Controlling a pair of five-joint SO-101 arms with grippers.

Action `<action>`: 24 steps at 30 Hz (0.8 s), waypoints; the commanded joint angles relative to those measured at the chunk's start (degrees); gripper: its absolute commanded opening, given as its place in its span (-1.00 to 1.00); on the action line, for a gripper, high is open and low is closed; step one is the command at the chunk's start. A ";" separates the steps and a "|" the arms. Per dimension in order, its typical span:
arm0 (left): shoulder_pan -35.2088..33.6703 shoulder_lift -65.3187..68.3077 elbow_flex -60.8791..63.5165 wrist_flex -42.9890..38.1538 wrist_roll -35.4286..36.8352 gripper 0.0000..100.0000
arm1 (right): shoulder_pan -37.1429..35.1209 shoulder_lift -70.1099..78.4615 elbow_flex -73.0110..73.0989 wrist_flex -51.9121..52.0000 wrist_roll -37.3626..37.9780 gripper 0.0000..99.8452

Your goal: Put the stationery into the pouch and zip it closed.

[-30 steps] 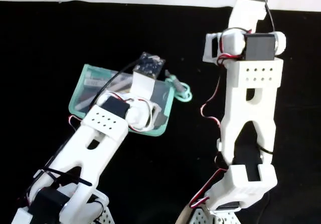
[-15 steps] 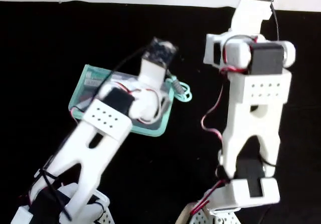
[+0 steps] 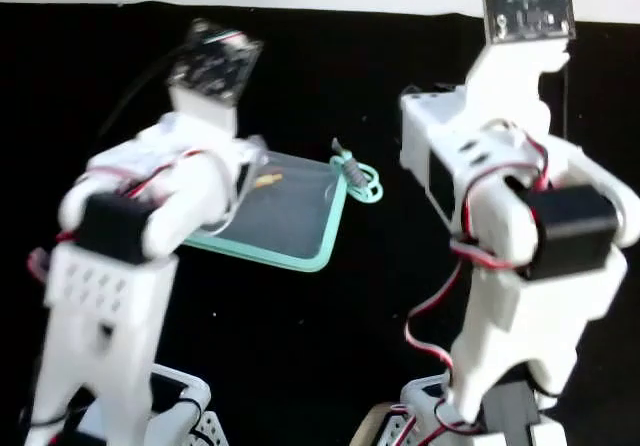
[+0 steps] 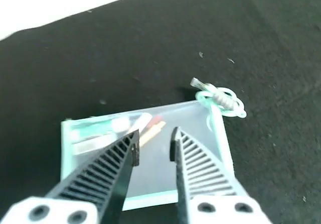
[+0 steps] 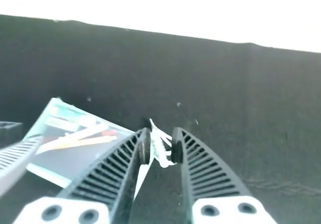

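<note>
Desk (image 3: 300,346): black top. The pouch lies flat on it, between the two arm bases and a bit toward the left arm's side.
Right arm (image 3: 520,236): reared up tall and folded at the elbow, well above the desk, with its wrist tipped down toward the pouch's cord corner.
Left arm (image 3: 130,256): also up high. Its wrist hangs over the pouch and looks pretty much straight down at it.
Pouch (image 4: 200,133): clear with a mint green edge. Neither gripper is touching it. I honestly can't tell whether the zip is shut all the way.
Left gripper (image 4: 154,136): jaws parted a little with nothing between them, up in the air above the pouch.
Right gripper (image 5: 160,133): same deal, a narrow gap and nothing held, lined up with the zip pull but nowhere near contact.
Stationery (image 4: 150,128): a white stick and an orange one, both showing through the clear wall, so the loading step looks done to me.
Zip pull (image 3: 358,178): a small tab on a mint cord loop, lying on the desk just off the pouch's far corner. I'd guess we're at the zipping step or right at its end. If it's not shut, next up is the right gripper coming down to pinch that tab while the left pins the pouch.
</note>
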 commanded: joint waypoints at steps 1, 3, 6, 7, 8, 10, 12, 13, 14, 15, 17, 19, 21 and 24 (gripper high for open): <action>-2.59 -5.05 -1.98 2.46 -1.58 -0.96 | -2.42 -3.74 -0.22 0.84 0.79 -0.85; -3.91 -6.64 -1.98 3.43 -2.90 -0.98 | -3.38 -5.32 -0.22 0.84 0.79 -0.85; -5.32 -9.27 -1.98 5.63 -2.99 -0.98 | -3.74 -8.22 -0.13 0.84 0.62 -0.85; -5.58 -10.24 -1.98 6.51 -2.99 -0.98 | -3.74 -9.54 -0.13 0.84 0.62 -0.86; -5.58 -11.21 -1.98 7.30 -2.99 -0.99 | -3.74 -10.95 -0.13 0.84 0.62 -0.90; -5.58 -13.58 -1.98 8.53 -2.99 -0.99 | -3.74 -13.85 -0.04 0.84 0.70 -0.98; -5.58 -16.22 -1.89 9.41 -2.99 -0.99 | -3.74 -16.84 1.71 0.84 0.70 -0.99; -5.58 -17.63 -1.80 9.85 -2.99 -0.99 | -3.74 -18.59 3.65 0.84 0.70 -0.98; -5.58 -19.12 -1.27 10.11 -2.99 -0.99 | -3.74 -20.44 6.02 0.84 0.70 -0.98; -5.58 -20.97 -0.57 10.20 -2.99 -0.99 | -3.74 -22.46 9.27 0.84 0.70 -0.98; -5.58 -24.92 2.15 10.11 -2.99 -0.99 | -3.74 -27.12 15.60 0.75 0.79 -0.98; -5.58 -29.41 5.85 9.93 -2.99 -0.99 | -3.74 -31.96 22.20 0.66 0.79 -0.98; -5.58 -34.33 10.42 9.76 -2.99 -0.99 | -3.74 -36.79 28.62 0.66 0.79 -0.98; -5.58 -42.24 18.24 9.58 -2.99 -0.99 | -3.74 -43.38 37.85 -0.13 0.79 -0.98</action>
